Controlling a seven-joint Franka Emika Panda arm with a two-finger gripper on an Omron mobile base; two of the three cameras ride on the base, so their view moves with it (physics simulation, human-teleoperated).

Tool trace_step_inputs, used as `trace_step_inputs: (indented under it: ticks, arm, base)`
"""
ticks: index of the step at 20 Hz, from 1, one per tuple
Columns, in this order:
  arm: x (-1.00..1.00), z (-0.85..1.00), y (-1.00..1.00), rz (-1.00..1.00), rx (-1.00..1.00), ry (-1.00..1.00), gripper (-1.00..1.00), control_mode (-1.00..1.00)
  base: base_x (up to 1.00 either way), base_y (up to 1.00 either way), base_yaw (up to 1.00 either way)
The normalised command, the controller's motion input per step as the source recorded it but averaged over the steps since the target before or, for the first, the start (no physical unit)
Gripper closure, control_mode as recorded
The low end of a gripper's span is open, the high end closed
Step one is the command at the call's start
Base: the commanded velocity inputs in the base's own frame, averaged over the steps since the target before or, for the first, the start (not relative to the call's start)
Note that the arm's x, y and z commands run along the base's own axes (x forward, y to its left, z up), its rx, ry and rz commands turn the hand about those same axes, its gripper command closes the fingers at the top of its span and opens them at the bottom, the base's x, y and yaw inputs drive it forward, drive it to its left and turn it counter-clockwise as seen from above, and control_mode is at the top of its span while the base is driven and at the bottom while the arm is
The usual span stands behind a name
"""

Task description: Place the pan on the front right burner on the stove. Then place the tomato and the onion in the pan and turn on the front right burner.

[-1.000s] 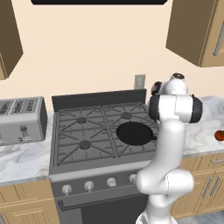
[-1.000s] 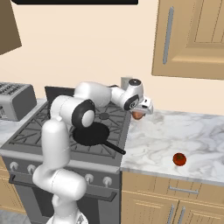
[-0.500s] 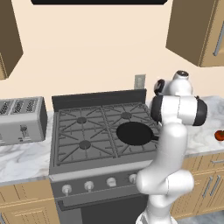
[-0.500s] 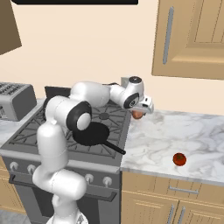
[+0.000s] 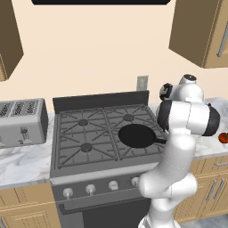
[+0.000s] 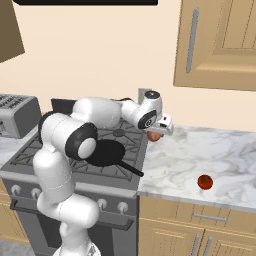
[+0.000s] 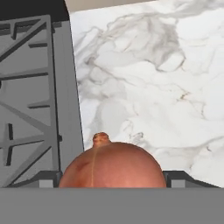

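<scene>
My gripper (image 6: pixel 157 131) is shut on the onion (image 6: pixel 154 135), a pinkish-peach ball held over the marble counter just right of the stove (image 6: pixel 30 155). In the hand view the onion (image 7: pixel 111 164) sits between the dark fingertips (image 7: pixel 178 178), with the stove's grate (image 7: pixel 30 100) to its left. The black pan (image 6: pixel 107 152) rests on the front right burner, its handle pointing toward the counter; it shows as the pan (image 5: pixel 137 135) in the left base view. The red tomato (image 6: pixel 204 182) lies on the counter near its front edge, apart from the gripper, and is the tomato (image 5: pixel 223 137) at the far right.
A silver toaster (image 5: pixel 22 121) stands on the counter left of the stove. Round knobs (image 5: pixel 91 188) line the stove's front. Wooden cabinets (image 6: pixel 220 42) hang above the right counter (image 7: pixel 153 78). An outlet (image 5: pixel 142 83) is on the back wall.
The arm's upper links have shifted slightly while the hand keeps the onion in about the same spot by the stove's right edge. Pan and tomato have not moved.
</scene>
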Motion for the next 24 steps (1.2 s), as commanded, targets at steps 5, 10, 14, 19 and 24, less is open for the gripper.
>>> trace_step_inputs:
  ticks: [5, 10, 14, 19, 24]
  arm:
    - [-0.39, 0.05, 0.17, 0.0, 0.0, 0.0, 1.0, -1.0]
    - [-0.17, 0.14, 0.25, 0.0, 0.0, 0.0, 1.0, -1.0]
    - [-0.24, 0.13, 0.33, 0.0, 0.0, 0.0, 1.0, -1.0]
    - [-0.25, 0.19, 0.2, 0.0, 0.0, 0.0, 1.0, -1.0]
    - [-0.18, 0.09, 0.31, 0.0, 0.0, 0.0, 1.0, -1.0]
  base:
    - [0.0, 0.0, 0.0]
    - [0.0, 0.0, 0.0]
    - [0.0, 0.0, 0.0]
    - [0.0, 0.0, 0.0]
    - [0.0, 0.0, 0.0]
